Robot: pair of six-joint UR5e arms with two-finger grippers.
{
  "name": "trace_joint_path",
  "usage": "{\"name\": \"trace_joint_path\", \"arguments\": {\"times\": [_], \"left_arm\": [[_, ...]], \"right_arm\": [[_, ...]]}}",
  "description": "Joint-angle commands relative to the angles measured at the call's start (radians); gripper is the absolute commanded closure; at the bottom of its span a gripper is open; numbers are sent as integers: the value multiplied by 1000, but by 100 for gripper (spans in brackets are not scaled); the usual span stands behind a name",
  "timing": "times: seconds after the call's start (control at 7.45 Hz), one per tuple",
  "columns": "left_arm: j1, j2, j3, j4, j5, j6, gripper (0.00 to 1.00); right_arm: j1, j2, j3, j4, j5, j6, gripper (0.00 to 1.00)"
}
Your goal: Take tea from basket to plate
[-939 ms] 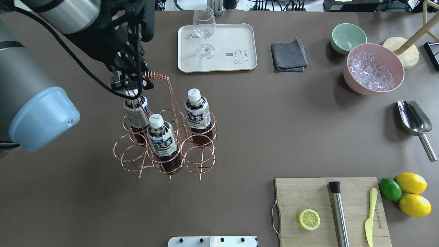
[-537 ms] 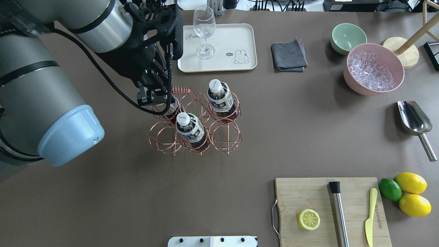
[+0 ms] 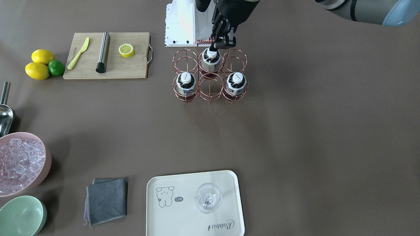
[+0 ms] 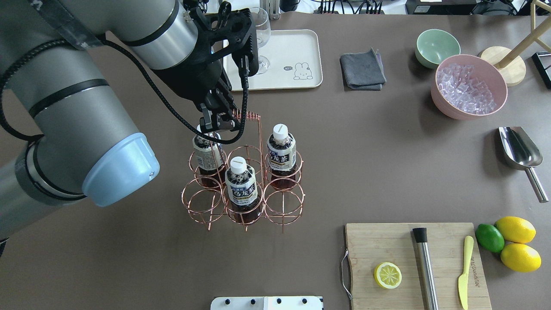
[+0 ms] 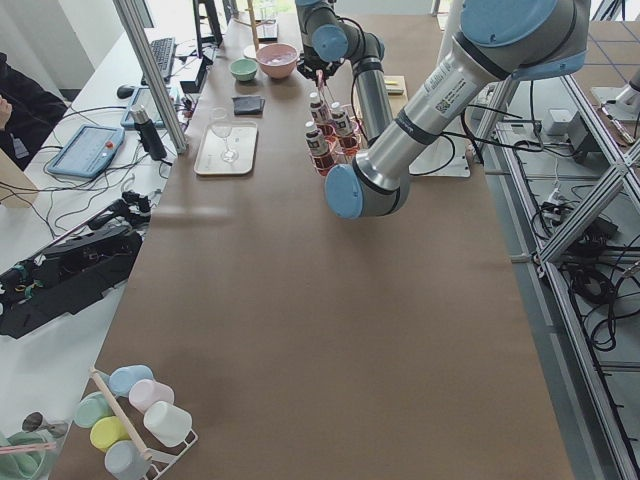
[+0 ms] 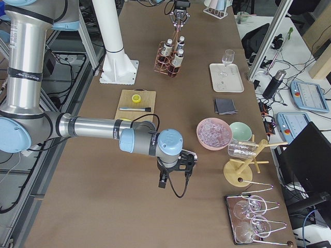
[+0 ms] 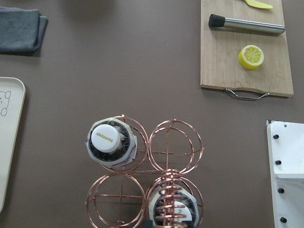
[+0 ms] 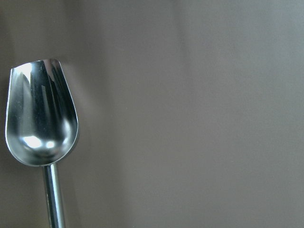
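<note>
Tea bottle (image 4: 240,186) nearest the robot stands upright in the middle cell of the near row of the basket (image 4: 283,210). It is small and of clear plastic, filled with dark brown liquid, with a white screw cap and a white-and-blue printed label around its body. Two more of the same kind stand in the far row: the left bottle (image 4: 208,151) and the right bottle (image 4: 280,150), each in an end cell. The other three ring cells hold nothing. In the left wrist view the right bottle's cap carries small printed lettering.

The left gripper (image 4: 220,124) sits above the basket, jaws clamped on the coiled grip of the long wire handle (image 4: 249,116). Whether the basket's feet touch the table (image 4: 387,172) cannot be told.

The plate (image 3: 183,219) lies well apart from the basket on the far side, with a stemmed glass (image 3: 208,198) standing on it.

The right gripper shows only from the side, so whether its jaws are apart or together cannot be told; its wrist camera looks down on a metal scoop (image 8: 40,114).
</note>
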Motion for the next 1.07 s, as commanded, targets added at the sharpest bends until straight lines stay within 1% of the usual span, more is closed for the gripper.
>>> {"name": "trace_joint_path", "arguments": {"times": [0.0,0.94], "left_arm": [[32,-14,22,-27,36,-38,100],[55,-16,48,-66,39,-65,100]], "right_arm": [[-1,0,-1,0,0,0,0],[0,-2,3,-3,3,0,0]]}}
